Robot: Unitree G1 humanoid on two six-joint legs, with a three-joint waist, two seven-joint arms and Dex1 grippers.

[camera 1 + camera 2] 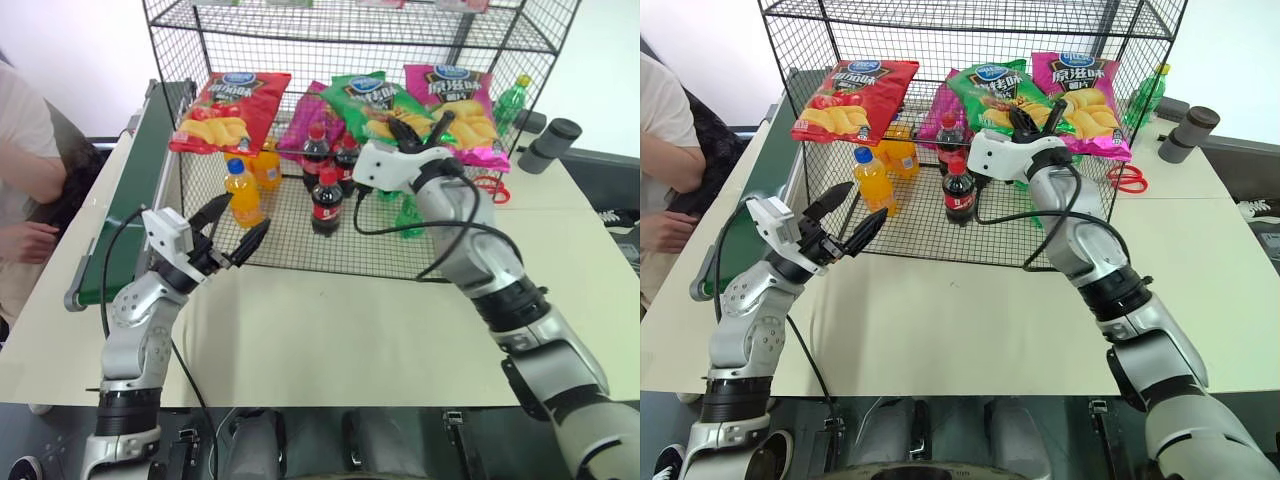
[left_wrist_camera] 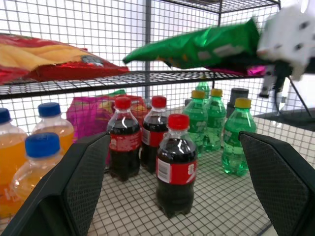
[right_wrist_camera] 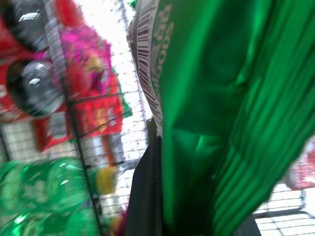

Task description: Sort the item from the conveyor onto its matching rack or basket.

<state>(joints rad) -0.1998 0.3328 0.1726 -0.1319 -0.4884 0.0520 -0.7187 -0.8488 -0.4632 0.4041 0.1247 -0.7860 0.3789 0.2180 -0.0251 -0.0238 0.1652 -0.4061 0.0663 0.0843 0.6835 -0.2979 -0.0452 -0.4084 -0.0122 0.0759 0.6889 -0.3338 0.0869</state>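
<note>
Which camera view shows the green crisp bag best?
The right eye view: the green crisp bag shows its printed front on the rack's shelf. The left wrist view shows it edge-on; the right wrist view shows green foil up close.

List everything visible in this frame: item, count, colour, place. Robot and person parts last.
green crisp bag: one, green, held at the rack's shelf tier
red crisp bag: one, red, shelf tier, robot's left
magenta crisp bag: one, magenta, shelf tier, right
rack: one, black wire mesh, on the table
cola bottles: three, dark, rack floor
orange drink bottles: at least two, rack floor
green bottles: several, rack floor
conveyor: one, dark green, left of rack
left gripper: open, empty
right gripper: shut on green crisp bag
person: one, far left
</note>
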